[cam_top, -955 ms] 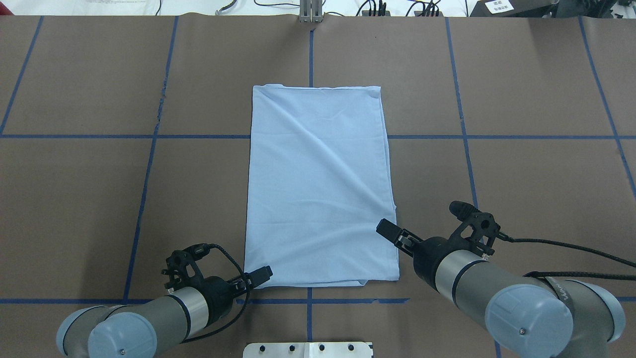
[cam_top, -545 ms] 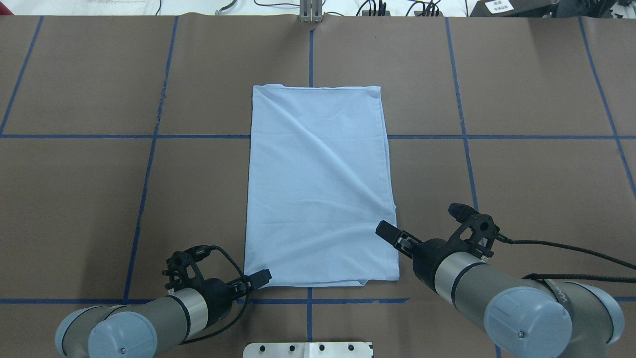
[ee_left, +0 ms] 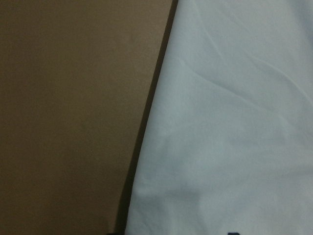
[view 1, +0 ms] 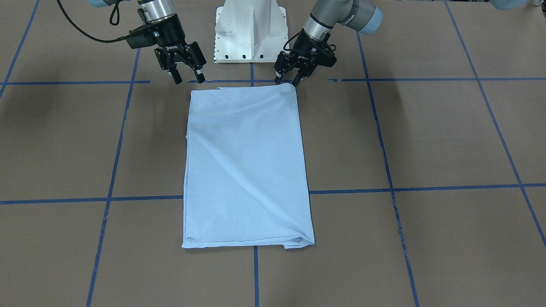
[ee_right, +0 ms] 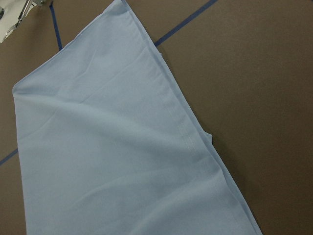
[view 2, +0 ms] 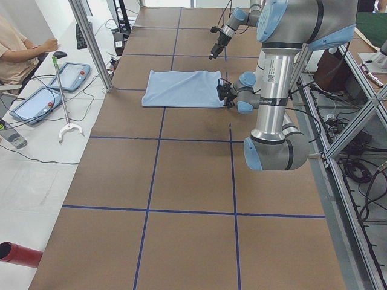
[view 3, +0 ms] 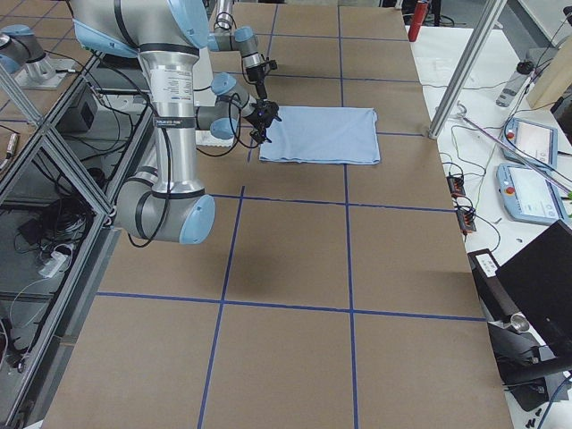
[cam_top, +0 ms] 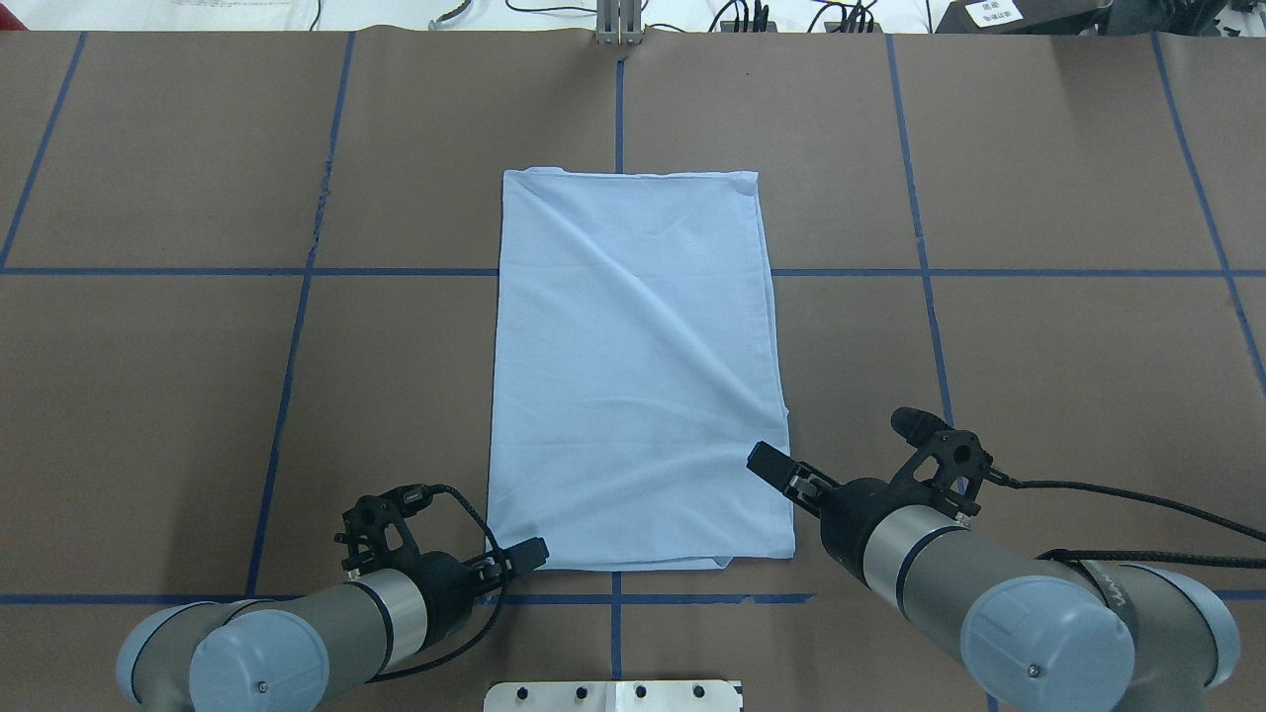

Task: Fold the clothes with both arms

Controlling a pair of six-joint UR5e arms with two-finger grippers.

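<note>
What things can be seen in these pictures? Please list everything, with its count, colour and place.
T-shirt: one, light blue, folded to a rectangle, flat at the table's middle.
table: one, brown, under everything.
tape lines: several, blue, a grid over the table.
pedestal: one, white, at the robot's edge of the table, between the arms.
tablets: two, grey-blue, on the white bench across from the robot.
person: one, peach top, seated at that bench.
left arm: one, silver-grey with light blue caps, near the robot's edge.
right arm: one, same colours, opposite side.
left tool: one, black, open, at the shirt's near corner.
right tool: one, black, open, just off the other near corner.
</note>
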